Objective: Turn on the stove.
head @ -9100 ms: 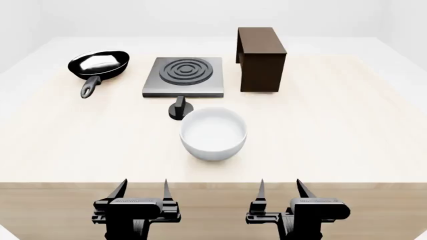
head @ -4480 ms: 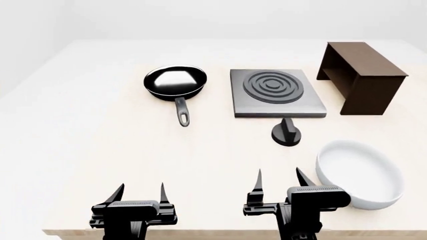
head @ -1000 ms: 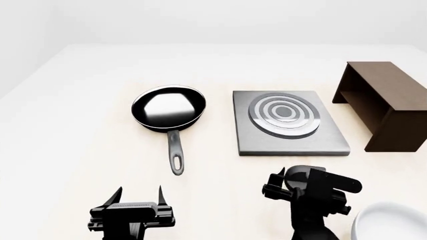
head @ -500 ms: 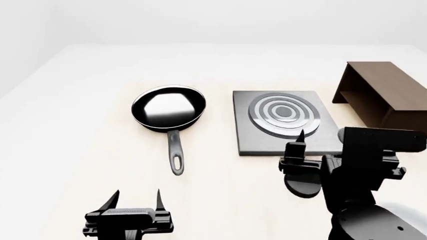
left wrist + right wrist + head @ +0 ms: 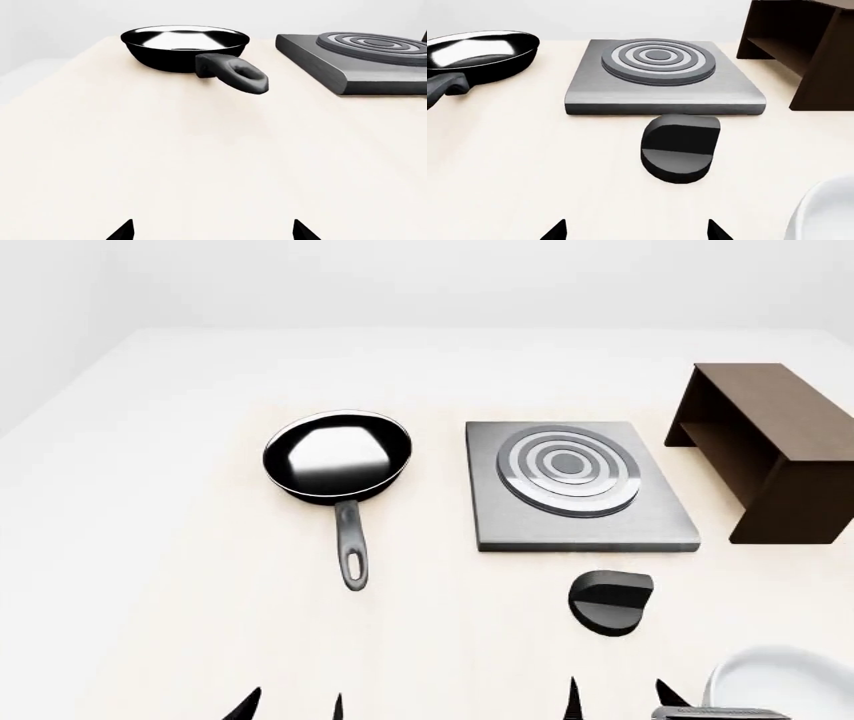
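The stove [image 5: 581, 485] is a flat square grey hotplate with pale ring coils on top, at the table's middle right. Its small black round knob [image 5: 611, 601] sits on the table just in front of it, its grip bar lying crosswise. The right wrist view shows the knob [image 5: 680, 147] ahead of my right gripper [image 5: 635, 231], which is open, empty and drawn back near the front edge [image 5: 617, 706]. My left gripper [image 5: 212, 231] is open and empty over bare table at the front left [image 5: 294, 708]. The stove's corner shows in the left wrist view [image 5: 363, 60].
A black frying pan [image 5: 336, 458] lies left of the stove, its handle pointing toward me. A dark brown wooden box [image 5: 767, 448] stands at the right. A white bowl [image 5: 787, 680] sits at the front right, close beside my right gripper.
My right arm has pulled back from the knob to the front edge, leaving the knob uncovered with its bar turned crosswise. The left gripper dropped lower in view.
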You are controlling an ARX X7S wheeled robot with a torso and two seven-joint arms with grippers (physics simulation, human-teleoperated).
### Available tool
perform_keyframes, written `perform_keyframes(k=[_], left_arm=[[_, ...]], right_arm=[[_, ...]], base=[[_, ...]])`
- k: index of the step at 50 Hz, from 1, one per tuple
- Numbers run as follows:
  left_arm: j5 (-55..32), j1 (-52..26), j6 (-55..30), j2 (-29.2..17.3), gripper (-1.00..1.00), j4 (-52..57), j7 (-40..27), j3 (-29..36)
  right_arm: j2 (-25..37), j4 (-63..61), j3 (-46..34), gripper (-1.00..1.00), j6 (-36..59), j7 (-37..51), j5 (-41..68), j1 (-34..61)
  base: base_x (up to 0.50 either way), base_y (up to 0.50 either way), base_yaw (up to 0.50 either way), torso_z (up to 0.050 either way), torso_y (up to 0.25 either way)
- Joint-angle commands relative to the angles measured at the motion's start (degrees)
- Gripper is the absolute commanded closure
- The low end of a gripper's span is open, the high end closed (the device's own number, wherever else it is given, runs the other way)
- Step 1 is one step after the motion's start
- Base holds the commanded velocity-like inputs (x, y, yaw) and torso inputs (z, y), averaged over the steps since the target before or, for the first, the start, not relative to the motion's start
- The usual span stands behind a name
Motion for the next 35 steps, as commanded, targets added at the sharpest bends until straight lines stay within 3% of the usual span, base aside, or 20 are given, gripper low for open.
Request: perform_keyframes(k=[1, 17, 35], left_arm=[[-0.72, 4.20, 2.40, 0.48, -1.00, -2.94, 2.00, 2.01], [-0.06, 4.17, 5.36, 2.40, -1.00, -9.64, 2.75, 3.11], [-0.13, 0.04, 8.26, 5.11, -1.00, -20.83, 4.36, 3.36]], right_arm=[[-3.69, 20.24, -6.02, -1.00, -24.63, -10.54, -7.21, -12.52], [-7.19, 36.08, -7.66, -1.00, -34.13, -15.06, -10.32, -9.55], [-10.02, 48.76, -10.43, -1.00, -37.31, -17.49, -13.60, -3.36]], base=[[0.00, 0.00, 0.00, 0.000, 0.000], [0.00, 0.00, 0.00, 0.000, 0.000], [0.01, 0.00, 0.00, -0.005, 0.000]])
